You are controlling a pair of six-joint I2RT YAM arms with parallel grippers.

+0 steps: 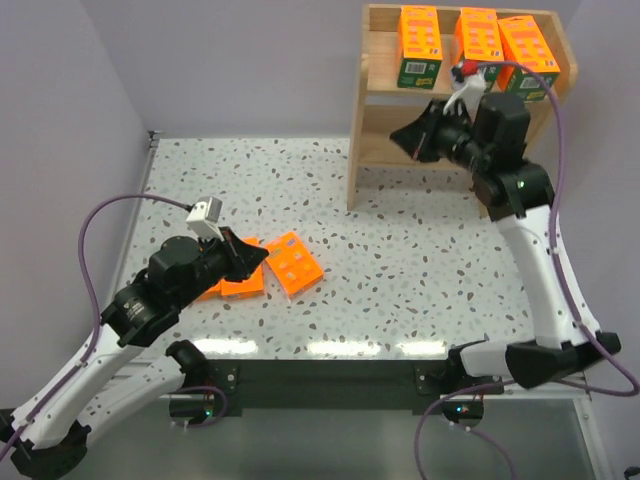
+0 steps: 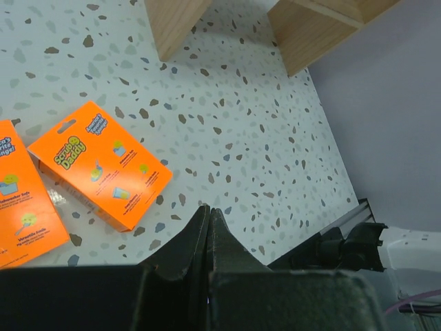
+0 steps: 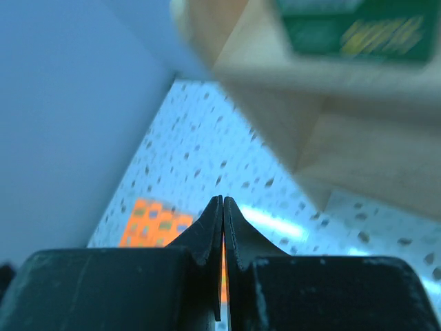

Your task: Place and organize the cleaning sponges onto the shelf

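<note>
Three orange cleaning sponges stand upright on the top tier of the wooden shelf [image 1: 372, 100], one at the left [image 1: 420, 40], one in the middle [image 1: 478, 38] and one at the right [image 1: 528, 48]. More orange packs lie flat on the table: one [image 1: 294, 263] by itself, one [image 1: 243, 282] beside it, and a third [image 1: 208, 292] mostly under my left arm. My left gripper [image 1: 258, 254] hovers shut and empty over the flat packs, its tip [image 2: 209, 209] just right of a pack [image 2: 100, 165]. My right gripper [image 1: 396, 137] is shut and empty in front of the shelf, tip [image 3: 222, 200].
Grey walls close in the speckled table [image 1: 400, 260] on the left and at the back. The shelf fills the far right corner, and its legs [image 2: 176, 24] stand on the table. The right arm reaches up along the right side.
</note>
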